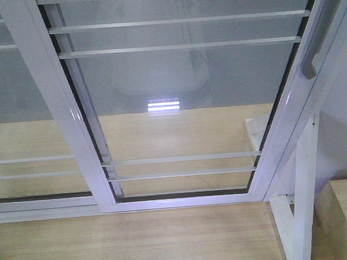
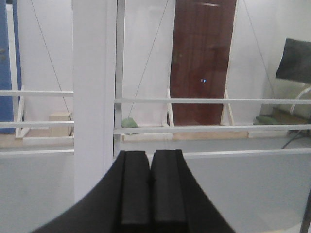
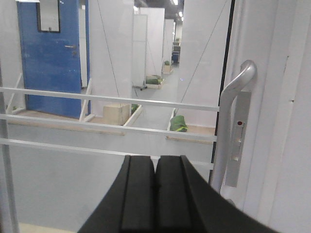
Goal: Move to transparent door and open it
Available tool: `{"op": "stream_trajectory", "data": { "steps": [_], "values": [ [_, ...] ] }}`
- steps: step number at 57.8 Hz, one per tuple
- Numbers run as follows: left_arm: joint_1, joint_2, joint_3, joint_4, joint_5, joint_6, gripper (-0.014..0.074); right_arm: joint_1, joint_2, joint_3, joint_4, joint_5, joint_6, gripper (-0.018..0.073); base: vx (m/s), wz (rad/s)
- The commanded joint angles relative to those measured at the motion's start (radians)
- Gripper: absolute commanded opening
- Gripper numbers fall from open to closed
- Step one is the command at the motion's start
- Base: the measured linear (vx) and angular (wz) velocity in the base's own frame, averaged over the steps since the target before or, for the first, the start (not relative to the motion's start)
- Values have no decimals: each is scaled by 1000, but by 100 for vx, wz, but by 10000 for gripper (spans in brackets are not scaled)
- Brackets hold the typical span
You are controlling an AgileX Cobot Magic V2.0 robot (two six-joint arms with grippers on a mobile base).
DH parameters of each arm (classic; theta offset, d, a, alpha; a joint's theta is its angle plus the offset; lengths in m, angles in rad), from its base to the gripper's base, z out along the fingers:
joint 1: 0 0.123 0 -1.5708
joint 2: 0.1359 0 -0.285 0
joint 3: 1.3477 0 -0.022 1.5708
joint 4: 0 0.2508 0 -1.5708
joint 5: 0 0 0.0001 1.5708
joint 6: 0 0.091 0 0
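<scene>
Mostly clear transparent door [image 1: 178,106] — white-framed, handle [image 3: 225,116] seemingly grey.

A white partition wall [image 3: 111,53] is standing just right of the blue door [image 3: 48,63], grey floor [image 3: 156,104] is running past it, and ceiling lights [image 3: 176,3] are glowing beyond.

Left claw [image 2: 149,182], jaws pressed together, faces the white-barred transparent door [image 2: 218,101].

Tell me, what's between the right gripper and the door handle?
Nothing in the right wrist view: bare space separates right gripper from grey handle on transparent door.
</scene>
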State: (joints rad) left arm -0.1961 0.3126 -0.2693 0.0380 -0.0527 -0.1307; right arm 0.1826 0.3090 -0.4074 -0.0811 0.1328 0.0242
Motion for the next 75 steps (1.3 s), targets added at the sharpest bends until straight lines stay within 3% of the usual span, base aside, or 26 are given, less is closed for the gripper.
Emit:
{"op": "stream_trajectory", "data": {
  "steps": [1, 7, 18, 26, 39, 49, 64, 75],
  "values": [
    [-3, 177, -115, -6, -76, -10, 0, -7, 145, -117, -20, -70, -10, 0, 0, 0],
    [-3, 360, -211, -5, -103, -10, 0, -7, 303, -195, -31, -123, -10, 0, 0, 0],
    [-3, 575, -297, -5, -258, -10, 0, -7, 500, -238, -30, -285, -5, 0, 0, 0],
    [-3, 631, -300, -5, -324, -10, 5, -7, 568, -238, -26, -328, 3, 3, 0, 0],
    [-3, 630, -300, -5, -325, -10, 60, -7, 575, -238, -26, -332, 2, 72, 0, 0],
    [-3, 630, -300, -5, -322, -10, 191, -7, 575, -238, -26, -332, 2, 233, 0, 0],
    [-3, 630, -300, -5, -322, -8, 482, -7, 575, -238, -26, -340, 2, 551, 0, 0],
    [-3, 630, -300, -5, -292, -9, 567, -15, 575, -238, -26, -330, 1, 589, 0, 0]
  ]
}}
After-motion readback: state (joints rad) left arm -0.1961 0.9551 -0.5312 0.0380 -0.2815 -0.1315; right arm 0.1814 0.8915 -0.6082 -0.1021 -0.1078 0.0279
